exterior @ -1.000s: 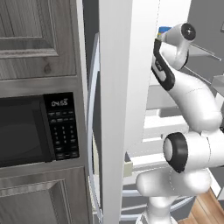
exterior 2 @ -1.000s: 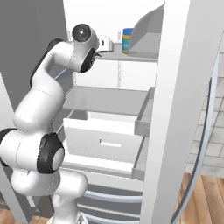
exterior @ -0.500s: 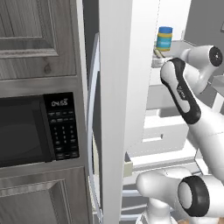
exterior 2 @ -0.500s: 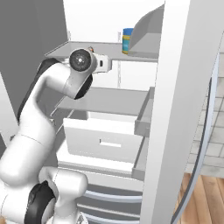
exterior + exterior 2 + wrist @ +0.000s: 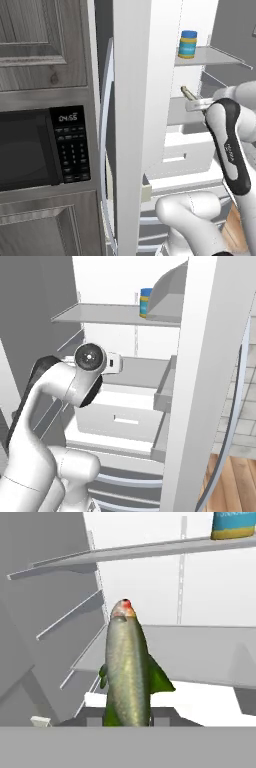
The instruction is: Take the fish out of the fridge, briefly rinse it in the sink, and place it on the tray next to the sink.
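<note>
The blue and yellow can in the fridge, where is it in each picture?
Left base view: the can is upper right, on the top shelf.
Right base view: the can is top middle, on that shelf.
Hand view: the can is in the top right corner, cut by the edge, above the fish.
Shared landmark: the grey shelf under it.

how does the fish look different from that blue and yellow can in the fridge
The fish is long, slender and silvery olive-green; the can is short, round and banded blue and yellow. The fish sits clamped in the gripper, off the shelves, while the can stands upright on the upper shelf. The fish points its head away from the hand camera; the can rests at the shelf's back. Both are within the open fridge.
</note>
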